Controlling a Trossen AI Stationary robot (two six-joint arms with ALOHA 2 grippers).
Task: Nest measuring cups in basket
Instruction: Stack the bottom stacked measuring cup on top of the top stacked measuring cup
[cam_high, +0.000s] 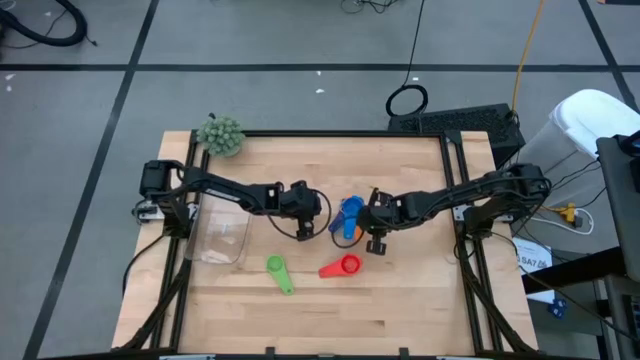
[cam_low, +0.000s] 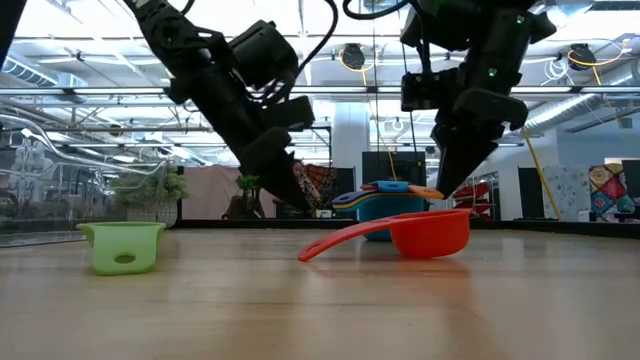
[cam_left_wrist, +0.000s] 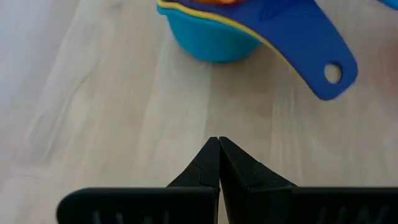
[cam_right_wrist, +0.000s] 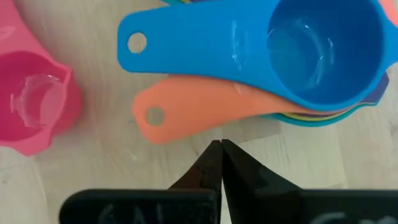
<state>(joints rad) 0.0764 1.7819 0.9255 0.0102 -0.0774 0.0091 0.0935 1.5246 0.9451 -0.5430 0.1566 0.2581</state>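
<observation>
Just ahead of right gripper (cam_right_wrist: 221, 144), pinched closed and empty, sat nested stack of measuring cups (cam_high: 348, 217) on bench (cam_high: 400, 310), handles pointing toward bench's front edge. Left gripper (cam_left_wrist: 219, 142), also closed and empty, slightly farther off on stack's other side. Basket (cam_high: 222, 240) lay well apart, beyond left gripper.

From my remote station: light wood tabletop (cam_high: 400, 310), black frame rails along its sides. A fuzzy green ball (cam_high: 220, 135) rests at the far left corner. Grey floor beyond, crossed by dark seams. A coiled black cable (cam_high: 407, 100) lies on it behind the tabletop, a yellow cable (cam_high: 524, 50) trailing nearby. A white bin-like object (cam_high: 590, 120) stands at right.
</observation>
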